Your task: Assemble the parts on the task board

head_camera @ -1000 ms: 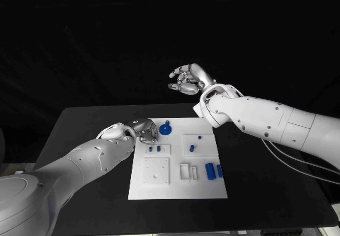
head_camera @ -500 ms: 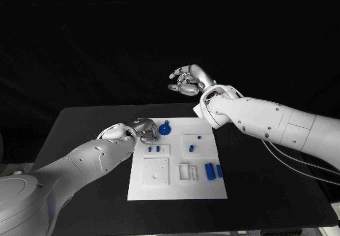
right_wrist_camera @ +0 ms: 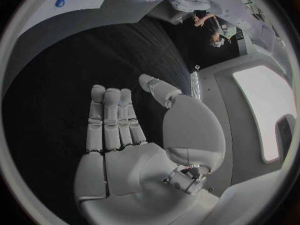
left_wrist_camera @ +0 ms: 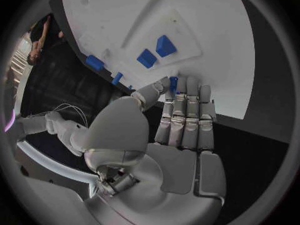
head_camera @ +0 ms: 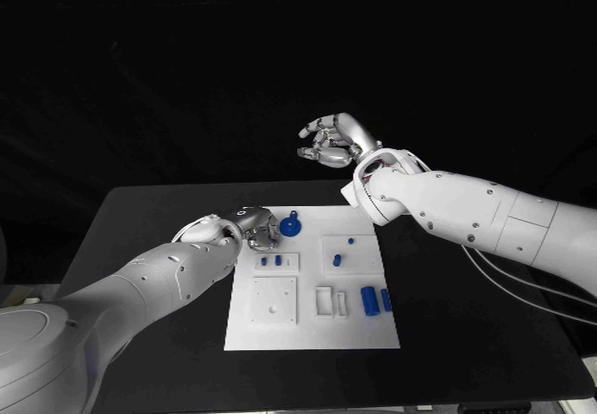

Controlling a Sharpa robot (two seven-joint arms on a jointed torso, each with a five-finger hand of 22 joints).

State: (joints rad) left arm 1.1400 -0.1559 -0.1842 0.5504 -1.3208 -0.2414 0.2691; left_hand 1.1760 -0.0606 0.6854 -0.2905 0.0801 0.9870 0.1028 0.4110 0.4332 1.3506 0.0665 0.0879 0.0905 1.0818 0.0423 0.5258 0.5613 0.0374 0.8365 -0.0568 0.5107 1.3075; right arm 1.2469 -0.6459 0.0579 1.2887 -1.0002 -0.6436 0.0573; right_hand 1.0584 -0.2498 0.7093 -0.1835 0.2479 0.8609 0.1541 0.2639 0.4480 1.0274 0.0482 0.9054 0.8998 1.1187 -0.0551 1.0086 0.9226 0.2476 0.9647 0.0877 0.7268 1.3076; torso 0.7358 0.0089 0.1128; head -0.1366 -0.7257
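In the head view the white task board (head_camera: 312, 280) lies at the centre of the black counter (head_camera: 149, 224). The left hand (head_camera: 253, 227) sits at the board's upper left corner, just beside a round blue part (head_camera: 290, 228). The right hand (head_camera: 334, 140) hangs in the upper middle of the frame, well apart from the board, fingers loosely curled and holding nothing.

In the left wrist view, the left hand pinches a small blue part (left_wrist_camera: 174, 84) between thumb and fingertips, seemingly a peg.

In the right wrist view, the right hand's fingers (right_wrist_camera: 112, 117) are extended and empty.
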